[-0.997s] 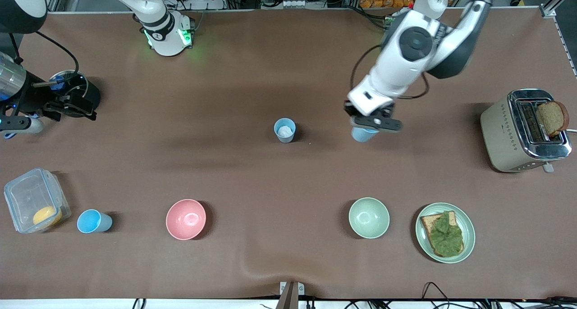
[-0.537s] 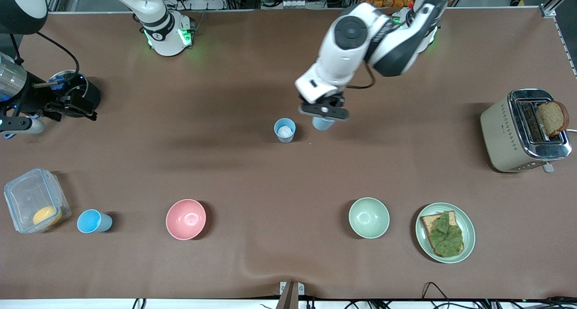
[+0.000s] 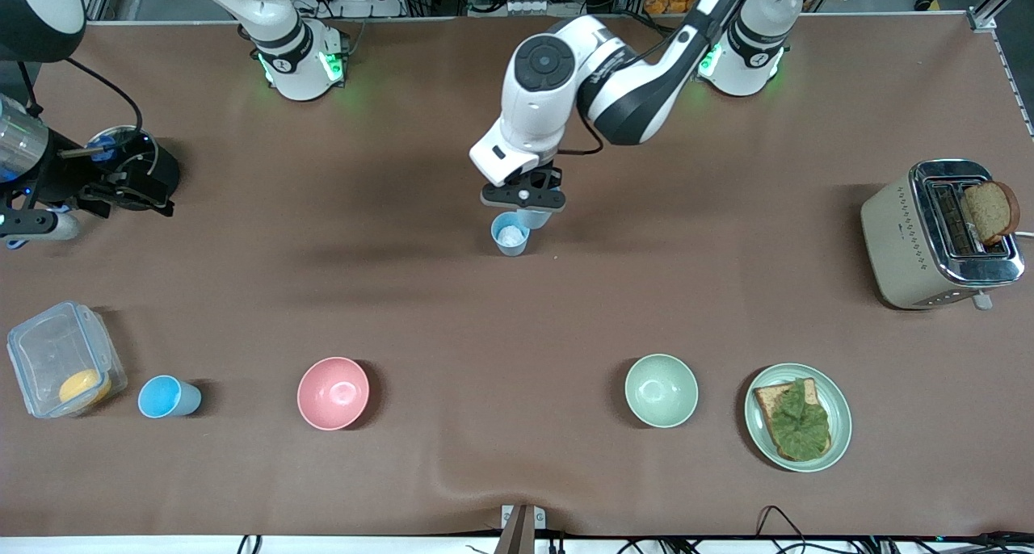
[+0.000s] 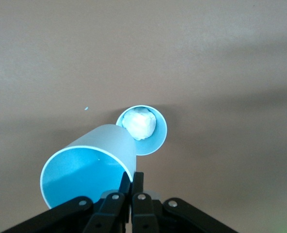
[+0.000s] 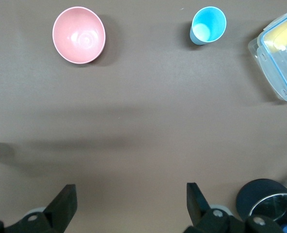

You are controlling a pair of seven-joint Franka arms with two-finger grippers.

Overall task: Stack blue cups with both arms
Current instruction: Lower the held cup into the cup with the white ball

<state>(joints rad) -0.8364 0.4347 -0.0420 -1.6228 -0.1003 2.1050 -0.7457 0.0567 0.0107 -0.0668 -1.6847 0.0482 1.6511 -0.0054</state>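
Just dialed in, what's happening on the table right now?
The left tool is shut on the rim of a blue cup and holds it in the air just above the middle cup, which stands upright with a white lump inside. The held cup is not yet in it. The right tool hangs open at the right arm's end of the table, waiting. A third blue cup stands beside the clear container.

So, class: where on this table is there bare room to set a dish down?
Bare cloth lies between the pink bowl and the pale green bowl. It is crowded at mid-table, where the left hand holds a blue cup over the standing cup.
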